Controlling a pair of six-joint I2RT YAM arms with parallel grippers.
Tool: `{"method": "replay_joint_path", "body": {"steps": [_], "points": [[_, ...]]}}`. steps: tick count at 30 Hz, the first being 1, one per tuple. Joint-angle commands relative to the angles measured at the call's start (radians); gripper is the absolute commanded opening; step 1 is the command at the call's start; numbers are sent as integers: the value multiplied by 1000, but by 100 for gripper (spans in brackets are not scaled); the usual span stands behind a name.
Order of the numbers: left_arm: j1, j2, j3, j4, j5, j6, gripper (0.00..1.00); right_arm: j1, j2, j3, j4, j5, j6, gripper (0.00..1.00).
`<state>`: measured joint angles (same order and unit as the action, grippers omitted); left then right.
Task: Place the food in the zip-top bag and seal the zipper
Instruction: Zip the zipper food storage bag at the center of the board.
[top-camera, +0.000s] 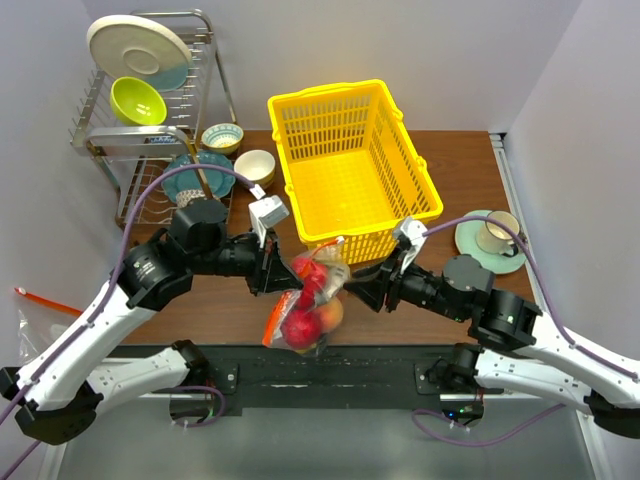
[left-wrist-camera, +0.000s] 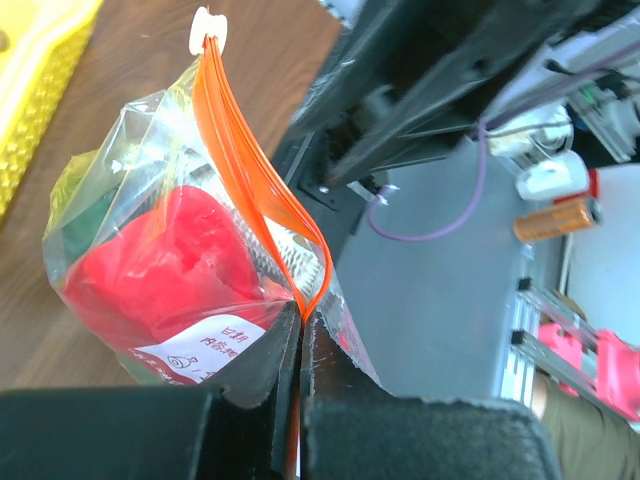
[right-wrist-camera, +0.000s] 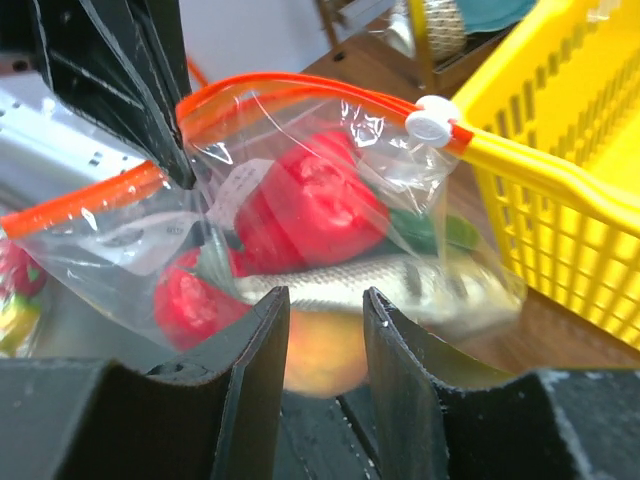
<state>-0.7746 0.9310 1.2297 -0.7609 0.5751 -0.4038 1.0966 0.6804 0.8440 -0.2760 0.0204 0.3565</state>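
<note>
The zip-top bag (top-camera: 312, 298) hangs in the air between my two arms, with the food inside. In the right wrist view I see a red pepper (right-wrist-camera: 310, 205), a peach (right-wrist-camera: 325, 355), a grey-beige piece (right-wrist-camera: 345, 280) and something green (right-wrist-camera: 430, 230). My left gripper (left-wrist-camera: 300, 318) is shut on the orange zipper (left-wrist-camera: 250, 180) near the middle of the mouth. The strip's two halves bow apart just past its jaws. The white end piece (left-wrist-camera: 208, 28) sits at the far end. My right gripper (right-wrist-camera: 325, 300) stands open just short of the bag's side, holding nothing.
A yellow basket (top-camera: 350, 160) stands right behind the bag. A dish rack (top-camera: 150, 110) with plates and bowls fills the back left, with two bowls (top-camera: 255, 165) beside it. A cup on a saucer (top-camera: 495, 240) sits at the right. Another flat clear bag (top-camera: 40, 305) lies far left.
</note>
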Motion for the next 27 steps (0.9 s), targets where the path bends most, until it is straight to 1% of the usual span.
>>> {"method": "replay_joint_path", "body": {"steps": [1,3,5,8,10,12,13,19,24,27], "points": [[0,-46,82,35,126,16,0,-3,11,-19,153,-118,-59,40],[0,-55,94,38,158,13,0,-4,2,-37,201,-140,-62,47],[0,-67,99,44,178,10,0,-4,-4,-43,228,-155,-68,57],[1,-83,97,54,219,2,0,-3,-5,-43,264,-178,-85,59],[0,-83,99,51,242,2,0,-3,-1,-37,273,-177,-91,66],[1,-89,100,51,261,0,0,-4,7,-23,271,-178,-105,69],[0,-92,100,54,265,-1,0,-4,11,-20,273,-189,-109,72],[0,-109,97,67,305,-1,0,-3,27,3,310,-212,-146,74],[1,-121,86,80,338,-9,0,-4,33,26,330,-229,-165,65],[1,-129,74,77,342,-9,0,-4,51,55,319,-250,-172,64]]}}
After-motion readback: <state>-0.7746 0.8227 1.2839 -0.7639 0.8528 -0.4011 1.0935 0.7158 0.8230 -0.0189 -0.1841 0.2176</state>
